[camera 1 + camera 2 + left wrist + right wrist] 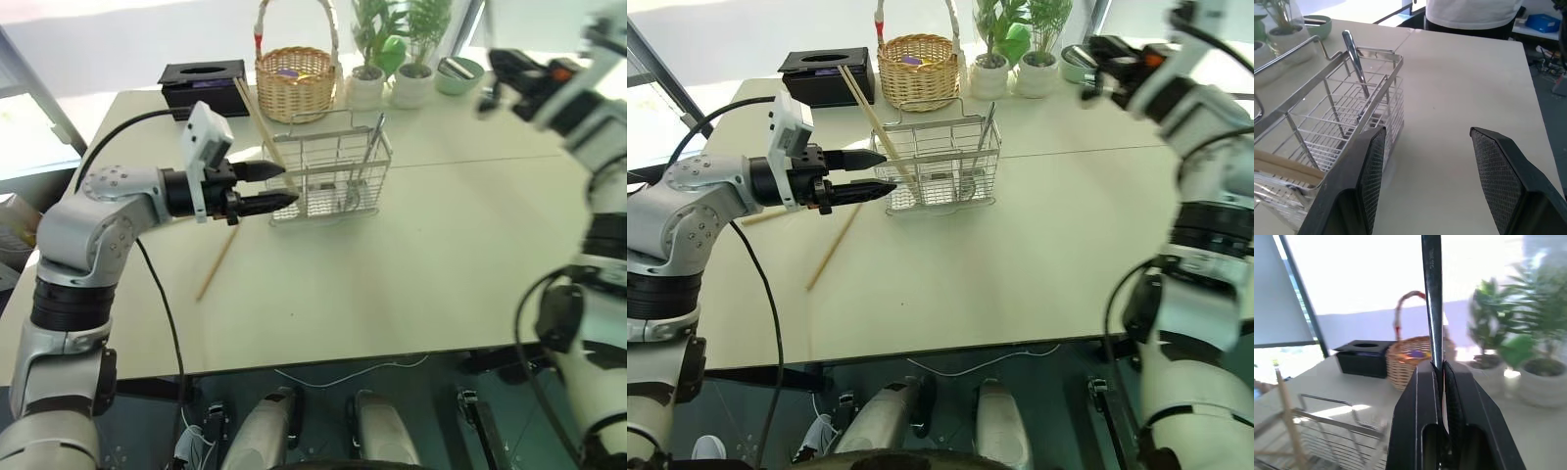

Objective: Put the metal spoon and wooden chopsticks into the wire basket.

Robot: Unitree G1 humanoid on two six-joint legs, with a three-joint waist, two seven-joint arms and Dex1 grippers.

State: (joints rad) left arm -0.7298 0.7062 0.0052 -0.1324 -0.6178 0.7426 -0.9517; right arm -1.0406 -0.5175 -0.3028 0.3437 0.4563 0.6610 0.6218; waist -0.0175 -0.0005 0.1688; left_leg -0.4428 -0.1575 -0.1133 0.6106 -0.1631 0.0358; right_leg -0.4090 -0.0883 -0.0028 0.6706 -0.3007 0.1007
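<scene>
The wire basket [328,168] stands at the table's middle back, and the metal spoon [373,147] stands in its right end, handle up [1354,54]. One of the wooden chopsticks [257,117] leans out of the basket's left end. Another chopstick [217,262] lies on the table in front of it. My left gripper [287,184] hovers open at the basket's left end with nothing between its fingers [1371,171]. My right gripper [495,70] is raised at the back right. It is shut on a thin dark metal strip [1431,298]; I cannot tell what the strip is.
Behind the wire basket stand a round wicker basket [294,83], a black tissue box [201,83], two potted plants [367,83] and a green bowl [458,73]. A person in white [1469,12] stands at a table edge in the left wrist view.
</scene>
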